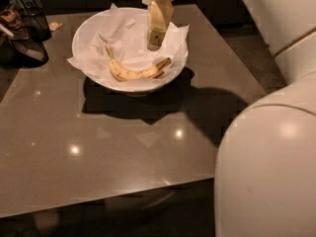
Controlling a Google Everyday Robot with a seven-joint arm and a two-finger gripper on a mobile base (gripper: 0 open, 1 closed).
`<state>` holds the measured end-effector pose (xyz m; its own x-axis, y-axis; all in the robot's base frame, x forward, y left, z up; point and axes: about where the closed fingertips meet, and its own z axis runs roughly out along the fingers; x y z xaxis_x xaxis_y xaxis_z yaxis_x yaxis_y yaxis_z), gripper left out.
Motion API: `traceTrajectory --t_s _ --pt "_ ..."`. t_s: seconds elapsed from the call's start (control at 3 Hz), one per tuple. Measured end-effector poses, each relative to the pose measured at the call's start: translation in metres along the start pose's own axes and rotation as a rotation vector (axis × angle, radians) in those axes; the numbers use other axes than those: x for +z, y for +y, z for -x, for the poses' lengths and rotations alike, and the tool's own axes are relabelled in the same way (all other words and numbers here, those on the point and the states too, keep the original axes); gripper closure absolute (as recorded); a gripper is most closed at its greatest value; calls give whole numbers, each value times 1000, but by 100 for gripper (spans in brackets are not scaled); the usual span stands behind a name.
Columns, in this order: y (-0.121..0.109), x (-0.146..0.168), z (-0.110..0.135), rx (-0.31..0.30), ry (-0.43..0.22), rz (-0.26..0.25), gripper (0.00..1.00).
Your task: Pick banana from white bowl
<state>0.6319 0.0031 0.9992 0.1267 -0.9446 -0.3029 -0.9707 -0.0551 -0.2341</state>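
Observation:
The banana point(134, 73) is yellow with brown speckles and a dark right end. It lies curved on crumpled white paper in the front part of the white bowl point(80, 31). The bowl stands at the back of the glossy grey-brown table point(98, 152). My gripper point(156, 42) hangs down from the top edge, pointing into the bowl's right half. It is just above and behind the banana's dark end and does not touch the banana.
Dark items, among them a wire basket point(22, 41), stand at the table's far left. My arm's large white body point(269, 157) fills the right side of the view. The table's front edge runs along the bottom, and its right edge lies near the arm.

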Motion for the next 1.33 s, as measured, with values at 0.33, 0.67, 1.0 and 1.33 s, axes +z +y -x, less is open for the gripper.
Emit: traceTrajectory --t_s 0.33,0.67,1.0,1.33 --pt "-4 18 5 -17 12 27 8" --pt "0 32 2 -12 22 62 9" --pt "8 41 -2 -7 39 83 20" --pt "21 49 -8 10 42 114 19"
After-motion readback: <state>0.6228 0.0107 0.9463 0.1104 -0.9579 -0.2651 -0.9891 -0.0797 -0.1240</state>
